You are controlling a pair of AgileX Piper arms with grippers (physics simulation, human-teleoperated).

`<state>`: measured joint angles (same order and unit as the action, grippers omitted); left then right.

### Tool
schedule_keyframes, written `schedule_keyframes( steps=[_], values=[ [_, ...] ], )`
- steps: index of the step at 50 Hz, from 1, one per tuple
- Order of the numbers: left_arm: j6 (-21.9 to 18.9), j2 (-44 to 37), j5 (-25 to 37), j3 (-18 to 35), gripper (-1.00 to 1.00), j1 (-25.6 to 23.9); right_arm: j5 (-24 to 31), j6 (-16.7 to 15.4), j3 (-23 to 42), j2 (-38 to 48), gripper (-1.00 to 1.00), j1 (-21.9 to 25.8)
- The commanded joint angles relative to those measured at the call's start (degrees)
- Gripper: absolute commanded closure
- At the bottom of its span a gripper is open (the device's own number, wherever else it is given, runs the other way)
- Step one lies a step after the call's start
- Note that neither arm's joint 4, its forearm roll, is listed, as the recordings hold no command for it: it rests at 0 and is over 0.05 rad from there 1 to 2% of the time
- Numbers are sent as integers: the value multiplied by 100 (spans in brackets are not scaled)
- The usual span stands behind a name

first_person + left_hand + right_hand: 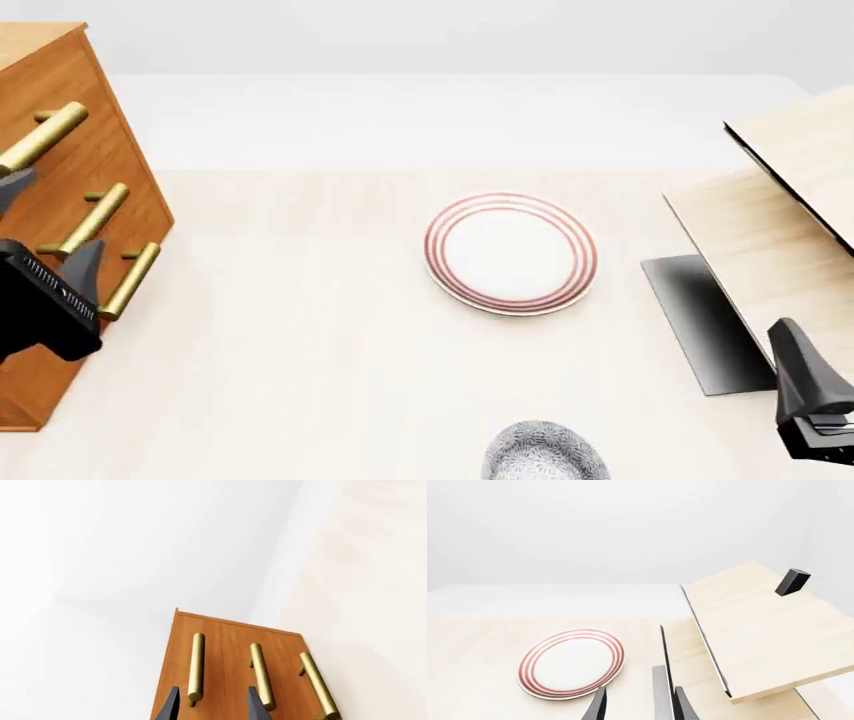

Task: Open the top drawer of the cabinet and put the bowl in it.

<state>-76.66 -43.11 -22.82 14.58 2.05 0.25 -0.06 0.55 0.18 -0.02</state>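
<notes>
Front view shows a pale wooden table [307, 380] with plain white beyond its far edge. At the left edge stands the cabinet [100, 180], its three drawers all shut, each with a brass bar handle; the top drawer [190, 645] holds nothing that can be seen. A red-ringed plate [510, 252] lies flat mid-table, bare. The bowl [545, 453] sits at the near edge, well apart from the cabinet. A light-wood structure [787, 210] rises at the right.

The left gripper [212, 707] faces the cabinet front, jaws parted around empty air beside the handles, touching none. The right gripper [639, 707] hangs low at the right, jaws apart, gripping nothing.
</notes>
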Motion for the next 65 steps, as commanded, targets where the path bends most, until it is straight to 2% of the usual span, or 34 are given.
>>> schedule_keyframes(
  steps=[1, 6, 7, 9, 10, 12, 21, 27, 52, 65],
  values=[
    [-336, -219, -484, -32, -100, 242, -6, 1, -11, -1, -100, 0],
    [-390, -380, -738, -17, -100, 354, -7, -1, -10, -2, -100, 2],
    [-577, -548, -1060, -123, -100, 427, -6, 0, -10, -1, -100, 1],
    [-721, -689, -1257, -210, -100, 453, -6, 1, -11, -2, -100, 0],
    [-438, -528, -883, 40, -100, 406, -7, 0, -11, -2, -100, 0],
    [-631, -680, -1108, -20, -100, 455, -6, 1, -11, -1, -100, 1],
    [-618, -1006, -1167, 246, -100, 494, -6, 0, -11, -1, -100, 1],
    [-818, -1337, -1518, 211, -100, 558, -6, 0, -11, -1, -100, 1],
    [-770, -1540, -1445, 449, -100, 872, -7, 0, -11, -2, -100, 1],
    [-768, -1840, -1637, 470, -100, 979, -7, 1, -11, -2, -100, 2]
  ],
)
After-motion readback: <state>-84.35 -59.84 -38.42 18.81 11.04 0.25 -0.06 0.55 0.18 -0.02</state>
